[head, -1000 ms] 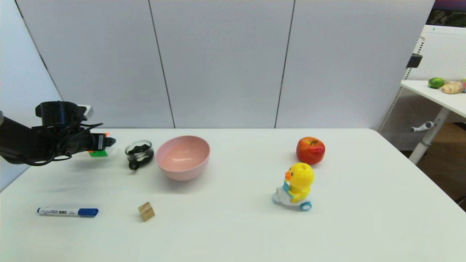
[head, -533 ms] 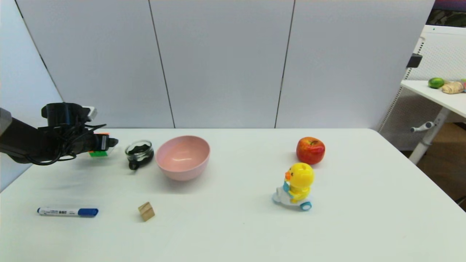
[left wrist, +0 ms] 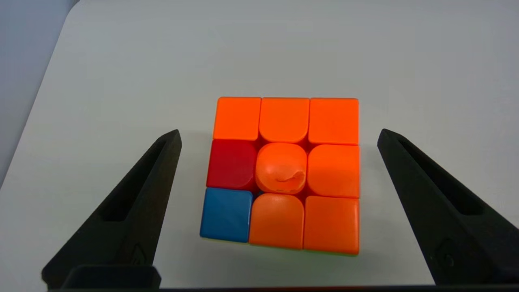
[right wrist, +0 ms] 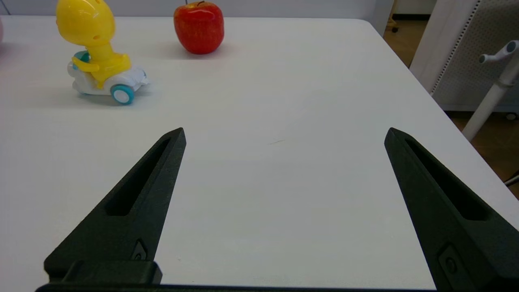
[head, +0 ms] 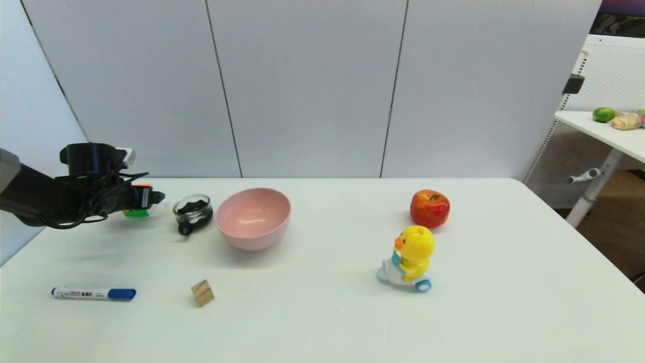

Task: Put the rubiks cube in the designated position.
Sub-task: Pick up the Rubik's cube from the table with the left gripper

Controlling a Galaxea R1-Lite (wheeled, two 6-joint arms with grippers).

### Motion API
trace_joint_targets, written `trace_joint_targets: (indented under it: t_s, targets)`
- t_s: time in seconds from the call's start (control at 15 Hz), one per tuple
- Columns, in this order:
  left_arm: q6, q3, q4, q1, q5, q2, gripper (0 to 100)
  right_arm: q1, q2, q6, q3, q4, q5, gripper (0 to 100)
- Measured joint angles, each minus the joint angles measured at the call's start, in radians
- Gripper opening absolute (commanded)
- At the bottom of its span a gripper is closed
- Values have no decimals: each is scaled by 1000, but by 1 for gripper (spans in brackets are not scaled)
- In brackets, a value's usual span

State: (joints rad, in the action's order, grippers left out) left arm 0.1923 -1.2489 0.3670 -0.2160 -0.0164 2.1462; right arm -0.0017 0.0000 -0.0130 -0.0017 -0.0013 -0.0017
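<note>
Head view: the left gripper (head: 151,197) is over the rubiks cube (head: 136,212), fingers spread wide, cube unheld; grasping seems imminent.

Black left arm (head: 35,201), looped cables; tapered black fingers (left wrist: 134,202).

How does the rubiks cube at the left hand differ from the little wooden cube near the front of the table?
The rubiks cube is tiled, mostly orange on top with one red and one blue tile and a green side; the wooden cube is plain tan. The rubiks cube looks larger. It sits between the open fingers of the left hand, while the wooden cube lies alone, tilted. Both rest on the table.
</note>
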Motion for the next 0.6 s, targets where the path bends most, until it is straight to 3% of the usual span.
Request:
trace_joint_targets:
  t_s: [0.13,0.2,0.6]
  targets:
    - [-2,-3,-2,0,-1,1,100,0,0,0,0,0,0,100]
    - [-4,-4,-2,0,-3,1,0,0,0,0,0,0,0,100]
    - [-17,-8,10,3,-1,3,0,0,0,0,0,0,0,100]
